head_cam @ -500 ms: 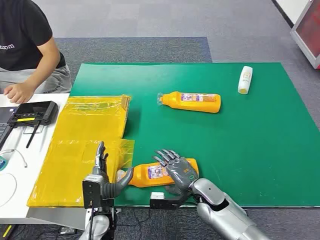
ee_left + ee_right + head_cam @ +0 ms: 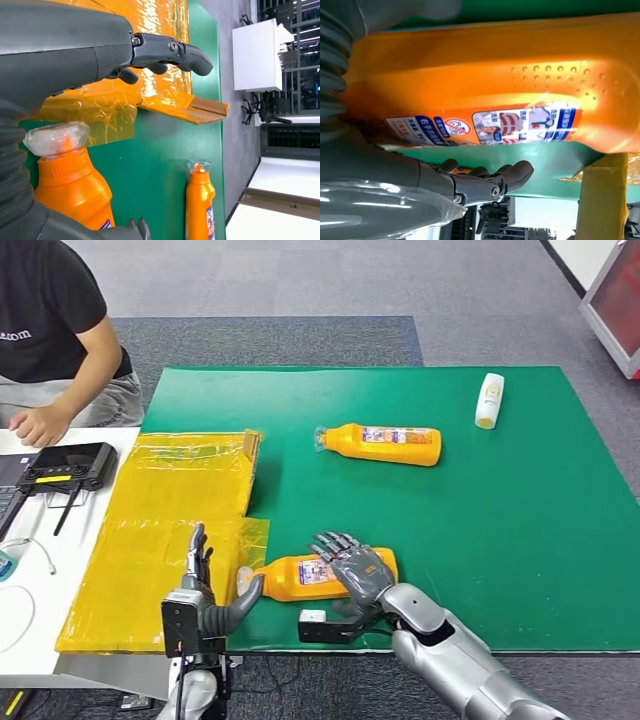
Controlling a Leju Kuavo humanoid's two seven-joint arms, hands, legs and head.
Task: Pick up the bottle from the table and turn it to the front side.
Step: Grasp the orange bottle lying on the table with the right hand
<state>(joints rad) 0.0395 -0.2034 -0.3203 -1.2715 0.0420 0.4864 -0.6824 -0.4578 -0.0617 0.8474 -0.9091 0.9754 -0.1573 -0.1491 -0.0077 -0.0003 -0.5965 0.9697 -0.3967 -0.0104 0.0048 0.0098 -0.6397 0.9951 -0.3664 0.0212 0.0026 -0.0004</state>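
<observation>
Lying flat, orange bottle (image 2: 317, 577) (clear-wrapped cap, label up) under spread right hand (image 2: 361, 573), left hand (image 2: 219, 605) spread.

Bright even overhead light, glare on yellow plastic sheet (image 2: 173, 540), near surfaces blurred in wrist views

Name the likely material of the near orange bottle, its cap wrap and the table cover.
Near orange bottle: probably glossy moulded plastic, with highlights and dimples. Cap wrap: clear crinkled film, apparently shrink plastic. Table cover: matte green, perhaps felt or rubber mat.
</observation>
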